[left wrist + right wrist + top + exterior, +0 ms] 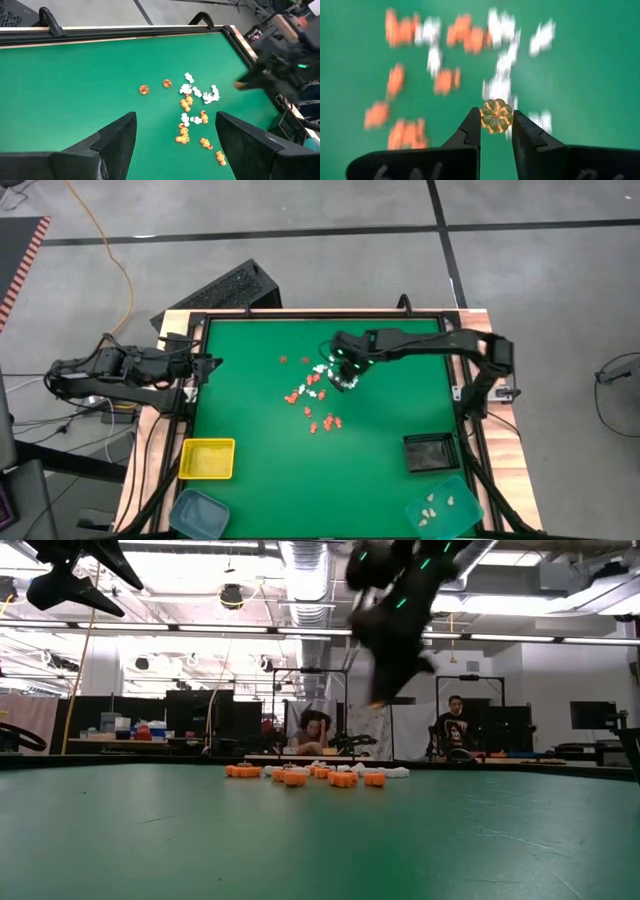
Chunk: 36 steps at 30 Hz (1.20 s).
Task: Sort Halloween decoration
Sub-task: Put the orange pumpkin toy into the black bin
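Nearest the lens, my right gripper (496, 125) has its two dark, tapered fingers (470, 131) pinched narrowly on one small orange pumpkin (496, 115), a ribbed, lobed, glossy trinket held between the tips. The gripper hangs above the scatter of Halloween decoration (316, 392) near the middle of the flat green mat (250, 420). The scatter mixes orange-red and white pieces lying close together; two orange pieces (144, 89) lie a little apart from the rest. Further out, near the mat's front edge, stand a yellow tray (207, 459) and a black tray (431, 451), both square and grid-textured. A teal tray (444, 508) holds several cream pieces. My left gripper (175, 145) waits at the mat's left edge, its fingers spread wide and holding nothing.
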Available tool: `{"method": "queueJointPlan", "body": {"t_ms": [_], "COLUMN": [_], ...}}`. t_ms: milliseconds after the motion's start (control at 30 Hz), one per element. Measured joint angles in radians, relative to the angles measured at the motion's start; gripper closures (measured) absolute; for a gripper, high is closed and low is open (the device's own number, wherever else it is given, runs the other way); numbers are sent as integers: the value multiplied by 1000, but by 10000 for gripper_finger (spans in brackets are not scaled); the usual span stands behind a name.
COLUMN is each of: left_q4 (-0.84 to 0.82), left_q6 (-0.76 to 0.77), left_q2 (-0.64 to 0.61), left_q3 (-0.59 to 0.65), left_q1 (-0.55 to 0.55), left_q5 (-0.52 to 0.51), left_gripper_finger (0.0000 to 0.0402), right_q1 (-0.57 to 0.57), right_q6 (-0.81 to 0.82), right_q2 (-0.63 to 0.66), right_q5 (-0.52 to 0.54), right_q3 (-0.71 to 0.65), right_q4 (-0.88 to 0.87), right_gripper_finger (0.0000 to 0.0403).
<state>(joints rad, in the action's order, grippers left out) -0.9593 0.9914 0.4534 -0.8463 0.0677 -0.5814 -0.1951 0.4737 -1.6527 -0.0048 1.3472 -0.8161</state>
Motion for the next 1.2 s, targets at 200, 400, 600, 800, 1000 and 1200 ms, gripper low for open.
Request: {"method": "queueJointPlan", "body": {"t_ms": [200,400,600,800,1000,1200], "left_q4": [0,0,0,0,0,0], "left_q6": [21,26,45,68,79,79], "left_q2": [0,0,0,0,0,0], "left_q3": [0,0,0,0,0,0], "left_q1": [0,0,0,0,0,0], "left_q5": [27,34,36,44,44,44], "left_gripper_finger": [141,141,141,141,141,141], "right_q1": [150,363,600,783,865,899], "right_q6": [129,413,716,892,933,933], "right_q2": [155,292,361,333,307,308], "right_q5": [-2,-78,-151,-152,-147,-51], "right_q3": [0,0,1,1,-108,-260], "right_q4": [-408,-679,-714,-717,-597,-485], "right_gripper_finger": [336,336,336,336,336,336]}}
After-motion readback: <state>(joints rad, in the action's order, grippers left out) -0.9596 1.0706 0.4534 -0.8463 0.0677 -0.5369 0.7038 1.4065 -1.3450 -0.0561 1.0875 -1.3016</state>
